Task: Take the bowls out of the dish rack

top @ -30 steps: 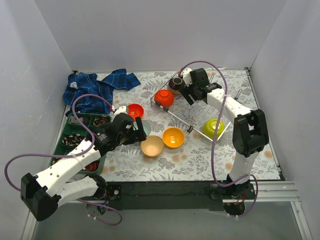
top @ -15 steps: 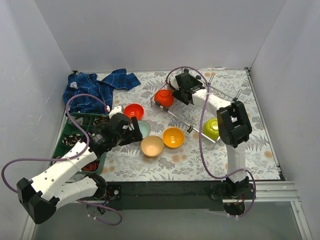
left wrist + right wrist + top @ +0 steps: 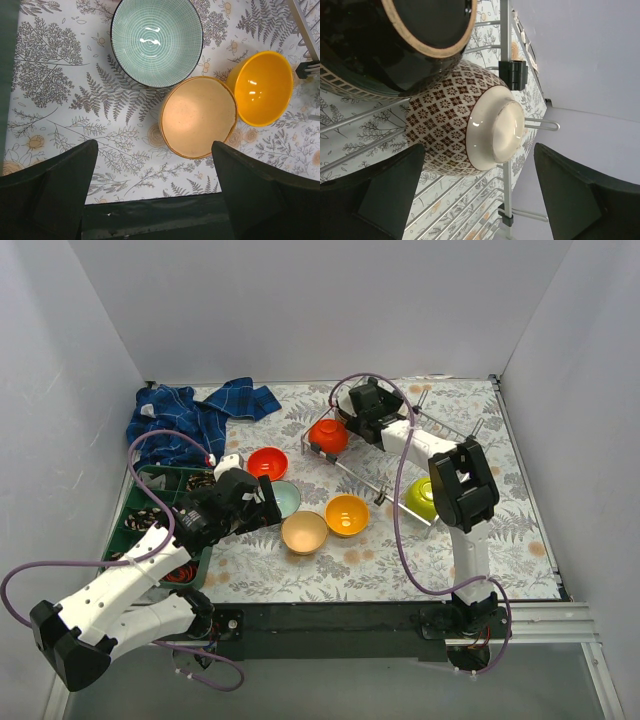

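The dish rack (image 3: 350, 469) stands at the right rear, holding a red-orange bowl (image 3: 328, 435) and a lime green bowl (image 3: 428, 497). My right gripper (image 3: 358, 405) is open at the rack's far left end; its wrist view shows the white-brown patterned bowl (image 3: 445, 125) between the open fingers (image 3: 380, 200) and the dark brown bowl (image 3: 395, 45) just past it. On the table lie a red-orange bowl (image 3: 267, 461), the pale mint bowl (image 3: 286, 498), the beige bowl (image 3: 304, 532) and the yellow-orange bowl (image 3: 347, 514). My left gripper (image 3: 262, 514) is open and empty beside the mint bowl (image 3: 156, 40).
A blue checked cloth (image 3: 195, 415) lies at the back left. A green compartment tray (image 3: 150, 515) sits at the left edge under my left arm. White walls close in three sides. The rack's corner (image 3: 306, 35) shows in the left wrist view.
My left gripper has drawn back left off the mint bowl, leaving it on the table. My right gripper has turned at the rack's left end, by the patterned and dark brown bowls.
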